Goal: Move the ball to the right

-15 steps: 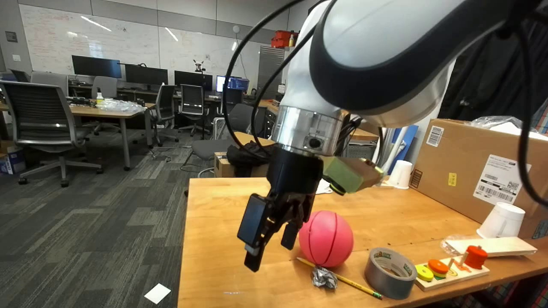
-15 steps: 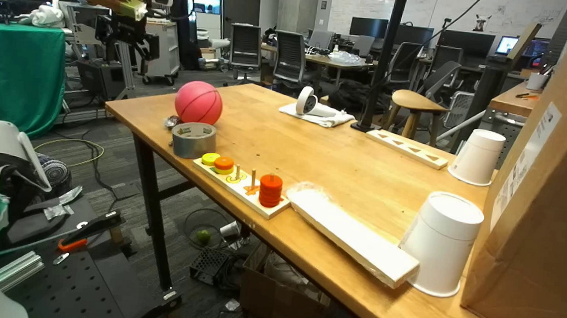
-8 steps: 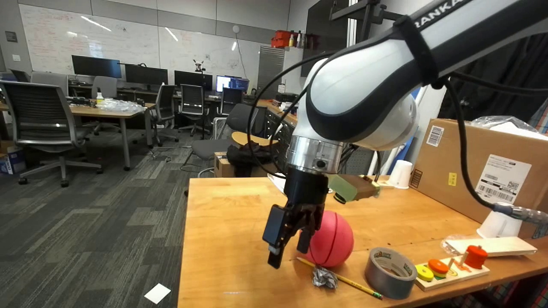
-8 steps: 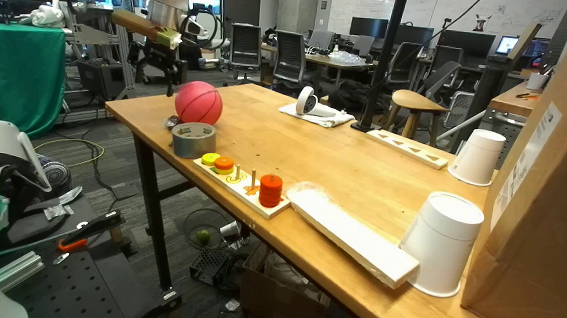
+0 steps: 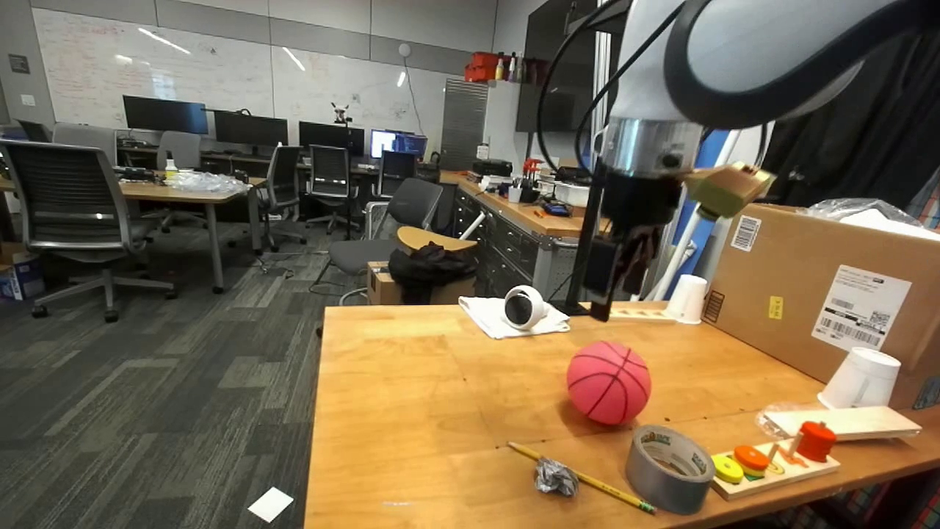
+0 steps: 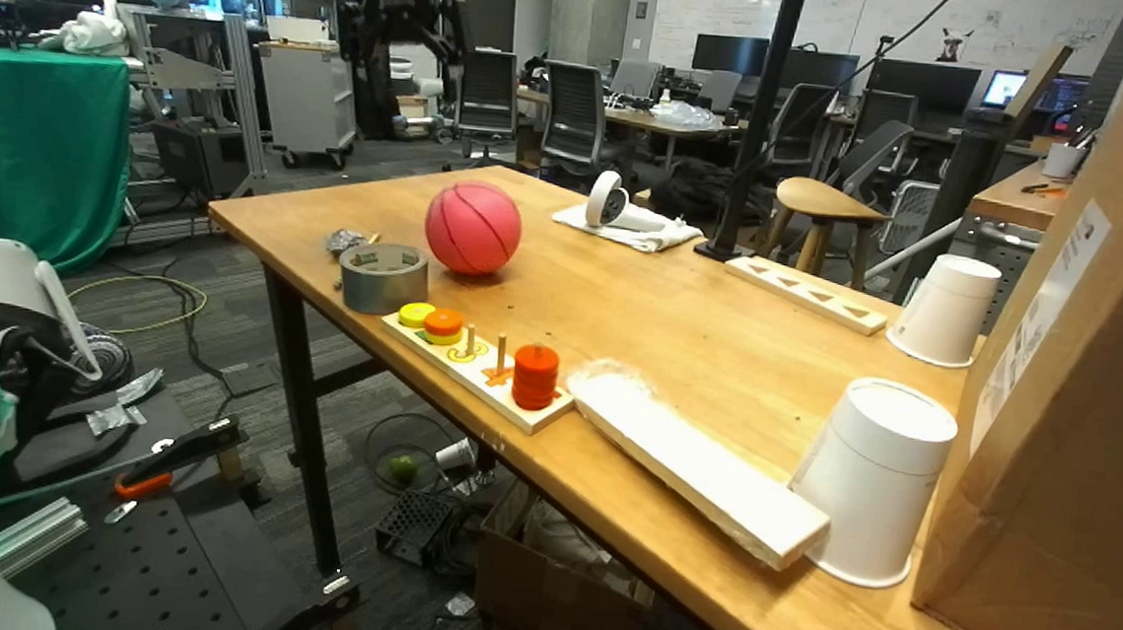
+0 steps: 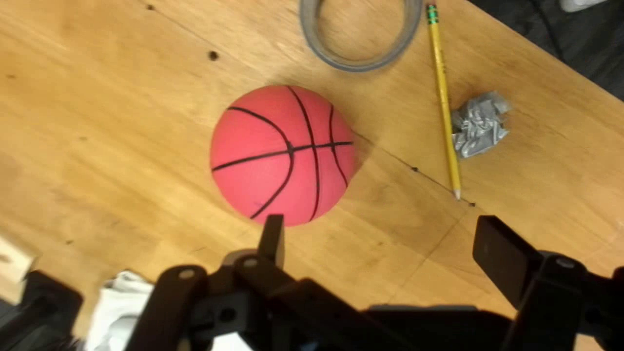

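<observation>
On the table [image 6: 612, 294] in both exterior views sit 1 pink ball [image 6: 474, 228], 1 tape roll [image 6: 383, 289], 2 upturned white cups [image 6: 874, 485], 1 peg board [image 5: 780, 477] w/ 2 bare pegs [image 6: 502, 352], 1 white cloth [image 5: 488, 319], 2 long pale strips [image 6: 699, 463], plus 1 lg cardboard box [image 5: 793, 294] at frame rt. Upper rt of wrist view shows 1 pencil [image 7: 444, 102] & 1 foil wad [image 7: 480, 124]; btm of same view shows 1 gripper [image 7: 381, 234] w/ 2 fingers [image 7: 505, 261].

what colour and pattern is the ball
The ball is pinkish red, lined in black like a basketball, clearest in the wrist view.
</observation>
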Robot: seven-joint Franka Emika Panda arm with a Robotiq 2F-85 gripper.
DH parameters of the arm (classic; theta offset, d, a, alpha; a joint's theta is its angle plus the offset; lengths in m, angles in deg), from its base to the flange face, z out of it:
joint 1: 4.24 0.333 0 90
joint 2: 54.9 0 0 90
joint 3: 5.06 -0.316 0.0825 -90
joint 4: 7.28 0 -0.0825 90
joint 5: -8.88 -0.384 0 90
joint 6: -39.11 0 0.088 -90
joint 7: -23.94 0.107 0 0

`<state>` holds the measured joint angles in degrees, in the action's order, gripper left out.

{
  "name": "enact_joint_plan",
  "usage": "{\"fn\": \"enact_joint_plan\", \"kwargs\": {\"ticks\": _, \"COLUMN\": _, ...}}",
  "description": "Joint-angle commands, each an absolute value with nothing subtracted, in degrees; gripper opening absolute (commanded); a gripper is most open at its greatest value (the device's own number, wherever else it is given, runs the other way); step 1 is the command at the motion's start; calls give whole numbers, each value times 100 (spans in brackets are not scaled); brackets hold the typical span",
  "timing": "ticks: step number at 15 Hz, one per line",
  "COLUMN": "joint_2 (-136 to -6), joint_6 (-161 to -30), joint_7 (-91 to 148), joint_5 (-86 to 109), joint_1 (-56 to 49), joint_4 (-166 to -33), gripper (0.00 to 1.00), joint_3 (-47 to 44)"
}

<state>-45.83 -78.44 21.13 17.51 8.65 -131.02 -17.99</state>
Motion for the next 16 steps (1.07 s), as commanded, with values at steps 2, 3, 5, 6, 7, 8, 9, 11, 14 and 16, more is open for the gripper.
{"fn": "enact_joint_plan", "kwargs": {"ticks": 2, "joint_2": -3688, "joint_6": -7485, "joint_7": 2545, "joint_5": 2567, "joint_1": 927, "joint_4": -13246, "gripper": 100, "joint_3": -2118}}
{"fn": "enact_joint_plan", "kwargs": {"ticks": 3, "joint_2": -3691, "joint_6": -7484, "joint_7": 2696, "joint_5": 2488, "joint_1": 964, "joint_4": -13254, "gripper": 100, "joint_3": -2208}}
{"fn": "enact_joint_plan", "kwargs": {"ticks": 5, "joint_2": -3812, "joint_6": -7558, "joint_7": 2811, "joint_5": 2091, "joint_1": 1076, "joint_4": -13295, "gripper": 100, "joint_3": -2308}}
{"fn": "enact_joint_plan", "kwargs": {"ticks": 6, "joint_2": -3914, "joint_6": -7580, "joint_7": 2924, "joint_5": 1985, "joint_1": 1117, "joint_4": -13308, "gripper": 100, "joint_3": -2368}}
{"fn": "enact_joint_plan", "kwargs": {"ticks": 7, "joint_2": -4015, "joint_6": -7642, "joint_7": 2970, "joint_5": 1834, "joint_1": 1164, "joint_4": -13336, "gripper": 100, "joint_3": -2394}}
{"fn": "enact_joint_plan", "kwargs": {"ticks": 8, "joint_2": -4116, "joint_6": -7641, "joint_7": 3035, "joint_5": 1705, "joint_1": 1188, "joint_4": -13337, "gripper": 100, "joint_3": -2415}}
{"fn": "enact_joint_plan", "kwargs": {"ticks": 9, "joint_2": -4211, "joint_6": -7621, "joint_7": 3077, "joint_5": 1549, "joint_1": 1205, "joint_4": -13352, "gripper": 100, "joint_3": -2411}}
{"fn": "enact_joint_plan", "kwargs": {"ticks": 11, "joint_2": -4476, "joint_6": -7421, "joint_7": 3079, "joint_5": 1074, "joint_1": 1215, "joint_4": -13321, "gripper": 100, "joint_3": -2339}}
{"fn": "enact_joint_plan", "kwargs": {"ticks": 14, "joint_2": -4812, "joint_6": -7021, "joint_7": 3069, "joint_5": 658, "joint_1": 1131, "joint_4": -13273, "gripper": 100, "joint_3": -2226}}
{"fn": "enact_joint_plan", "kwargs": {"ticks": 16, "joint_2": -4975, "joint_6": -6716, "joint_7": 3132, "joint_5": 581, "joint_1": 1062, "joint_4": -13225, "gripper": 100, "joint_3": -2134}}
